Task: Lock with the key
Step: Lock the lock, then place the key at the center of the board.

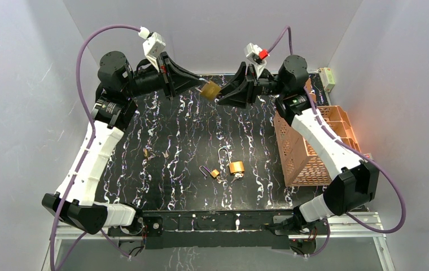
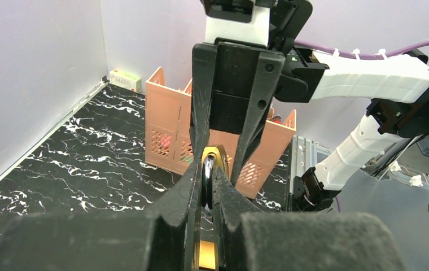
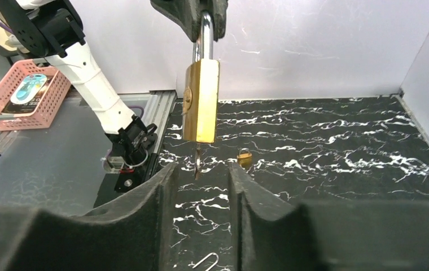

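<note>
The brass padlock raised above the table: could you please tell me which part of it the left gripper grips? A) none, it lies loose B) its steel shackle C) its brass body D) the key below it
B: in the right wrist view the left gripper is clamped on the shackle, and the brass padlock hangs free below it.

The padlock (image 3: pixel 201 101) has a polished brass body and a shiny steel shackle (image 3: pixel 206 39). The bench (image 3: pixel 342 152) looks smooth and marble-veined; the fingers (image 3: pixel 139 226) are matt black plastic.
</note>
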Action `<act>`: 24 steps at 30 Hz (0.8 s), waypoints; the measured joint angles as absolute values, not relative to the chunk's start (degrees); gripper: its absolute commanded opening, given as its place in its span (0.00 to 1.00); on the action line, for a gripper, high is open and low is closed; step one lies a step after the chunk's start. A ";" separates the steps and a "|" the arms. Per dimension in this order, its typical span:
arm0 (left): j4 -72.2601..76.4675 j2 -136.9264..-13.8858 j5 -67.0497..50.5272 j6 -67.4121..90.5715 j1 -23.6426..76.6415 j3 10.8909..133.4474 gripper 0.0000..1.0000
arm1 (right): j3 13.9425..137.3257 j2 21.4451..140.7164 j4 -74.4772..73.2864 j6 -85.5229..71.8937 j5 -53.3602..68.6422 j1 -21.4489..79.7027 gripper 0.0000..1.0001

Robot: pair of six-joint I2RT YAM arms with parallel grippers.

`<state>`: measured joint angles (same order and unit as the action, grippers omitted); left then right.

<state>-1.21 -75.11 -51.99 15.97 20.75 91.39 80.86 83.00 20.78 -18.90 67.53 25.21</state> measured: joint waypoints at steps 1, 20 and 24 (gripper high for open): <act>-1.17 -75.11 -51.99 16.03 20.75 91.39 0.00 | 80.95 83.31 20.78 -18.90 67.46 25.36 0.29; -6.81 -75.26 -53.87 12.78 13.58 95.88 0.00 | 64.18 73.84 13.52 -10.17 62.52 25.39 0.00; -7.73 -74.17 -52.95 11.64 6.00 96.84 0.00 | 57.82 71.83 8.38 -7.64 58.26 25.12 0.00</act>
